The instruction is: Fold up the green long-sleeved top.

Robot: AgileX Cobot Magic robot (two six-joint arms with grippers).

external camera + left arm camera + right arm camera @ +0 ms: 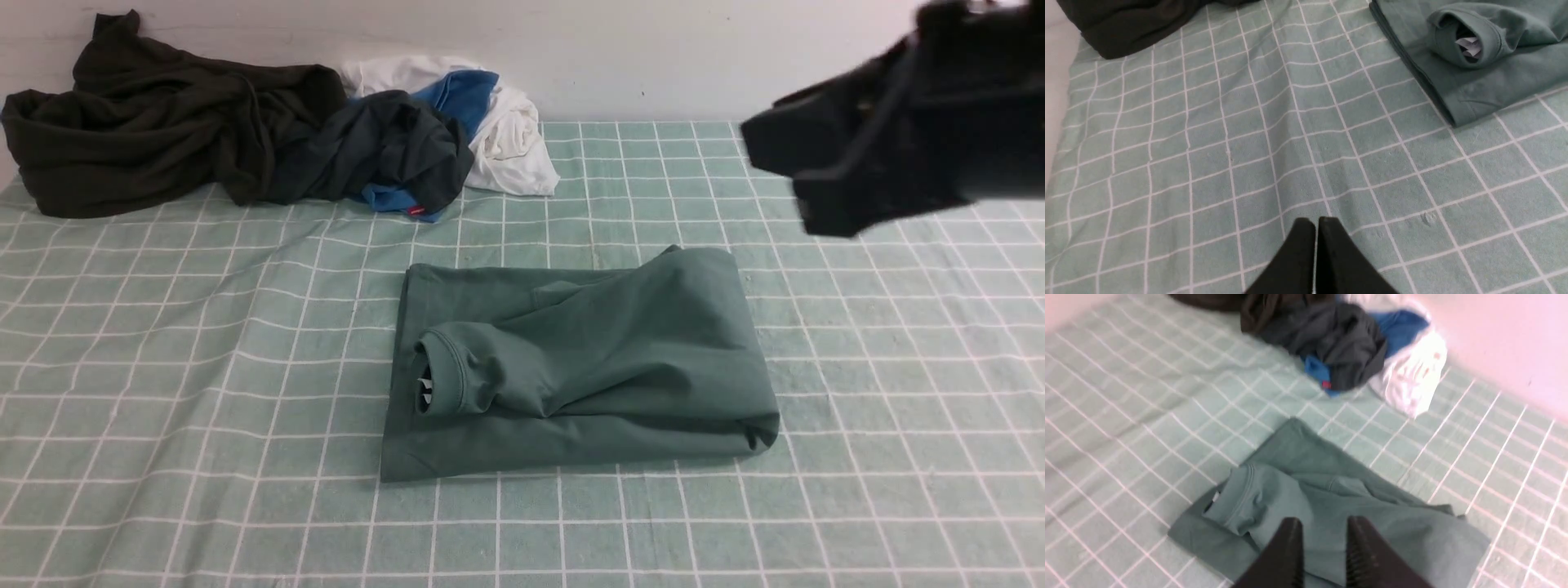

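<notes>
The green long-sleeved top (588, 367) lies folded into a rough rectangle in the middle of the checked sheet, its ribbed neck and a white label facing left. The left wrist view catches its neck end (1494, 73), and it also shows in the right wrist view (1331, 490). My right gripper (796, 184) hangs blurred in the air, above and to the right of the top; its jaws stand apart with nothing between them (1321, 526). My left gripper (1316, 221) is shut and empty above bare sheet, left of the top. It is out of the front view.
A very dark olive garment (155, 131) lies bunched at the back left. Beside it is a heap of dark grey, blue and white clothes (457, 131). The pale green sheet with white grid lines (204, 367) covers the table, and a wall stands behind.
</notes>
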